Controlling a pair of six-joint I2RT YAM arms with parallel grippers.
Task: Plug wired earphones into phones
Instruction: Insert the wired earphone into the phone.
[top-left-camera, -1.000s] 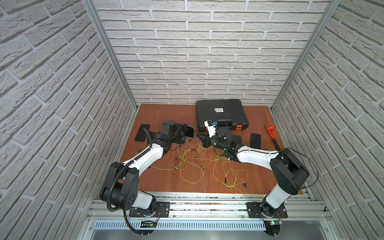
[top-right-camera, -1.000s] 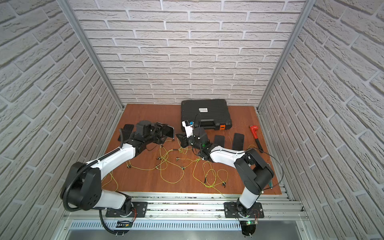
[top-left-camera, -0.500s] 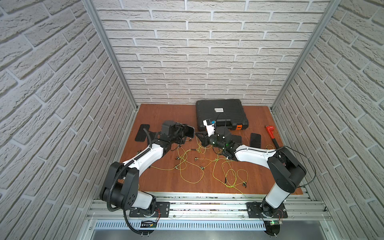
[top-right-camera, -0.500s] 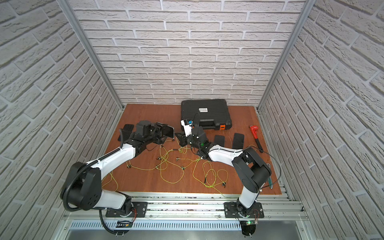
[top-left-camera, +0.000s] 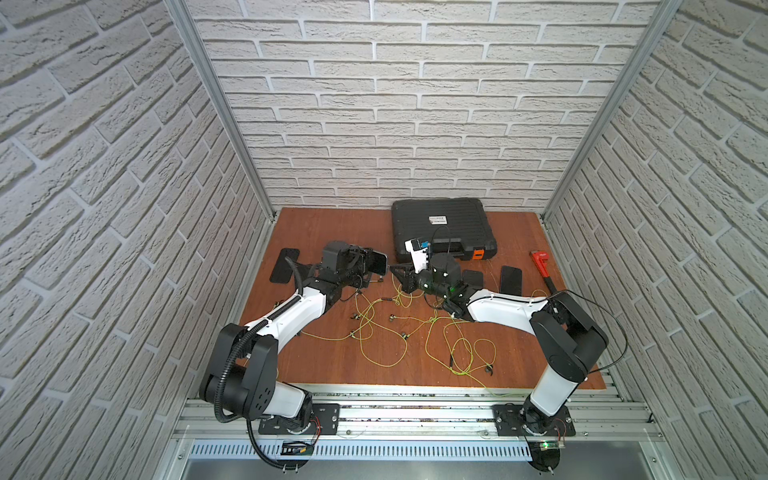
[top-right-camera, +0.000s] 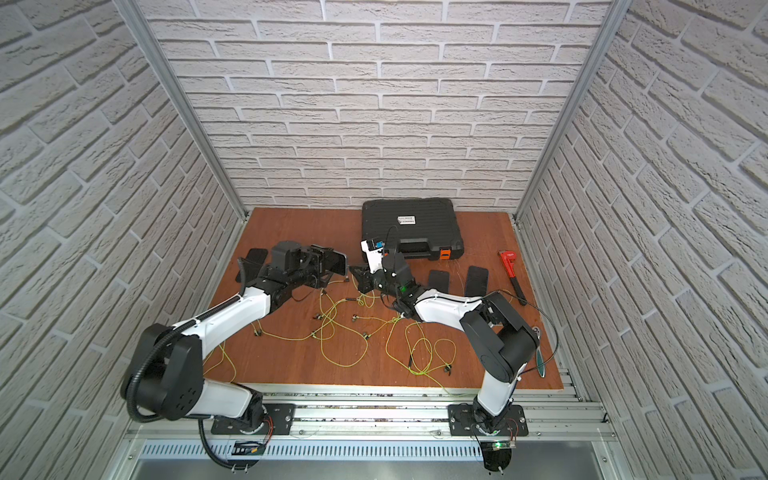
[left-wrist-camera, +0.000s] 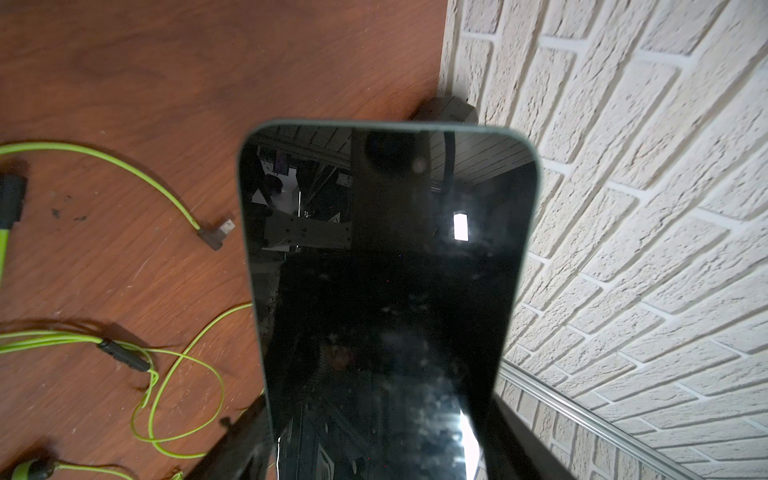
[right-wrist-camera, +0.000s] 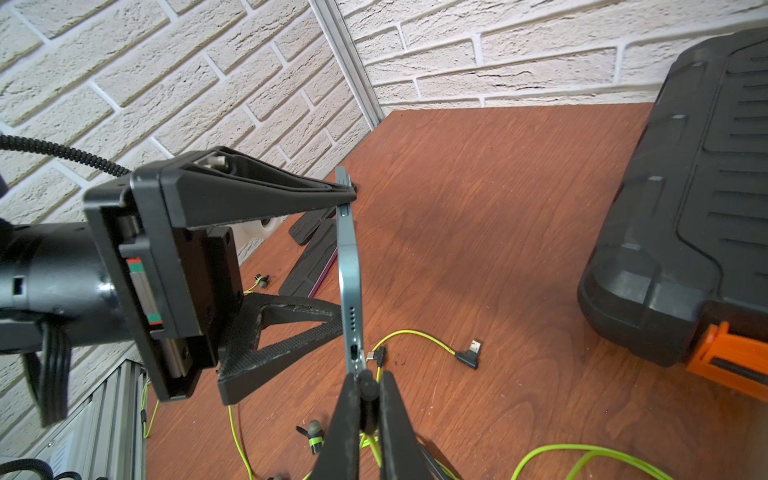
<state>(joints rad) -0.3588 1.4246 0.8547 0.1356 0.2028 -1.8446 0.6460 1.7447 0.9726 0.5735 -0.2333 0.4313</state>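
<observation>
From the room's near side, over the middle of the wooden table (top-left-camera: 332, 224), the left gripper (top-left-camera: 368, 266) holds a blue-edged phone (top-left-camera: 381, 263) up on its edge, clear of the board. Its fingers (right-wrist-camera: 266, 187) are spread wide and clamped on the phone's two sides. At about 4 o'clock of that phone, the right gripper (top-left-camera: 401, 280) is pressed nearly together, pinching a small dark plug (right-wrist-camera: 380, 355). The plug's metal tip sits just beside the port in the phone's bottom edge; I cannot tell whether it touches. The yellow-green earphone cables (top-left-camera: 374, 328) sprawl from the centre toward 6 o'clock, with a loose plug (right-wrist-camera: 469, 356) lying near. Two flat phones (top-left-camera: 510, 279) lie at 3 o'clock, more phones (top-left-camera: 284, 266) at 9 o'clock, a black case (top-left-camera: 442, 226) at 12 o'clock and a red wrench (top-left-camera: 540, 266) at 2 o'clock.
</observation>
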